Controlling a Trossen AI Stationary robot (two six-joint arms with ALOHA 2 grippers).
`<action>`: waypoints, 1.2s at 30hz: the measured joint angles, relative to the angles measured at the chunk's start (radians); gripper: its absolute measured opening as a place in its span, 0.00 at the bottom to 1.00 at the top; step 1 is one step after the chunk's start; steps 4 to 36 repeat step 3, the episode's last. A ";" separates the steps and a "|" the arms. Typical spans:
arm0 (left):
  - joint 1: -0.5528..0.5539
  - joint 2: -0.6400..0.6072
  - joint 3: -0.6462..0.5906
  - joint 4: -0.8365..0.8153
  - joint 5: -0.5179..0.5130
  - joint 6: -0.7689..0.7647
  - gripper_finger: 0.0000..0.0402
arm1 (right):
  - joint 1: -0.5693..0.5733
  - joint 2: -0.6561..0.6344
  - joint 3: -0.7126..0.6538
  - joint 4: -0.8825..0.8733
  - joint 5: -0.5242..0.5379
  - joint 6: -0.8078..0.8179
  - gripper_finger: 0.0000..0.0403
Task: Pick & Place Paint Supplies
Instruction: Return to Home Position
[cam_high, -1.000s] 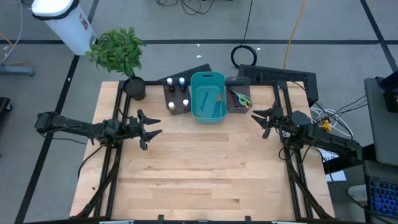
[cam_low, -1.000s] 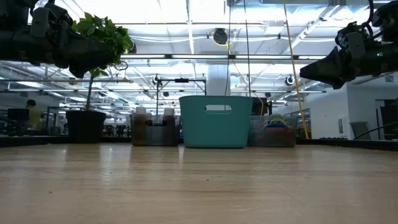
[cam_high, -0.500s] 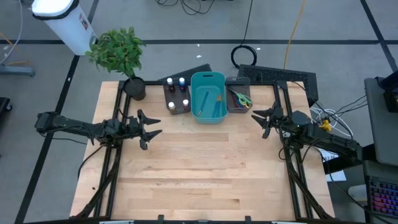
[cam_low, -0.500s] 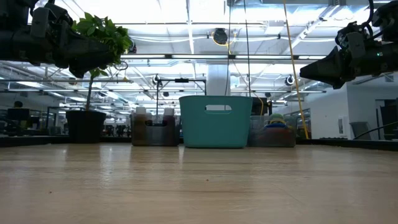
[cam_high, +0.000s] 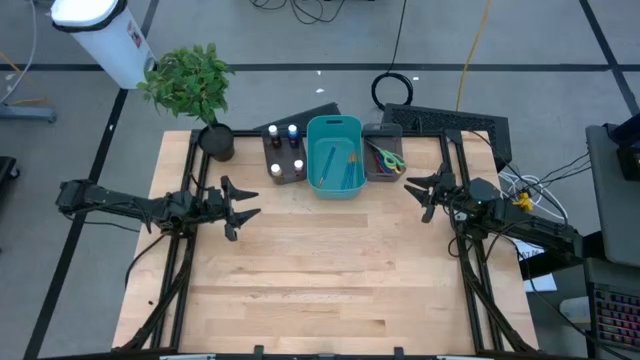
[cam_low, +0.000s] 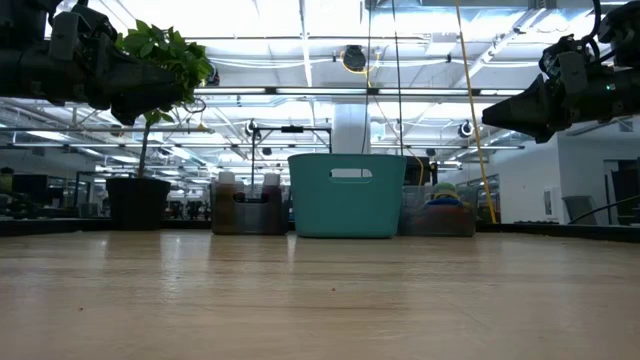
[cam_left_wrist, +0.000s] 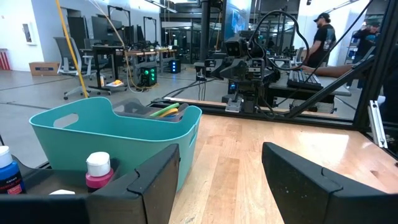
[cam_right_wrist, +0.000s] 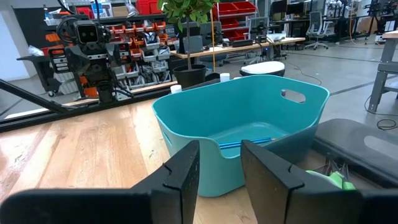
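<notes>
Small bottles (cam_high: 283, 150) with white and blue caps stand in a dark grey bin (cam_high: 285, 172) at the table's far edge. Thin brushes (cam_high: 338, 165) lie in the teal bin (cam_high: 334, 185). Scissors with green and yellow handles (cam_high: 385, 158) lie in a second dark grey bin (cam_high: 381, 172) to its right. My left gripper (cam_high: 243, 207) is open and empty above the table's left side. My right gripper (cam_high: 418, 192) is open and empty above the right side, near the scissors bin.
A potted plant (cam_high: 200, 95) stands at the table's far left corner. Bare wooden tabletop (cam_high: 330, 270) spreads between the arms and toward the near edge. People show in the room beyond the table in the left wrist view (cam_left_wrist: 323, 37).
</notes>
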 joint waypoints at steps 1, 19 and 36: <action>0.000 0.000 0.000 0.000 0.000 0.000 0.59 | 0.000 0.000 0.000 0.000 0.000 0.000 0.28; 0.000 0.000 0.000 0.000 0.000 0.000 0.59 | 0.000 0.000 0.000 0.000 0.000 0.000 0.27; 0.000 0.000 0.000 0.000 0.000 0.000 0.59 | 0.000 0.000 0.000 0.000 0.000 0.000 0.27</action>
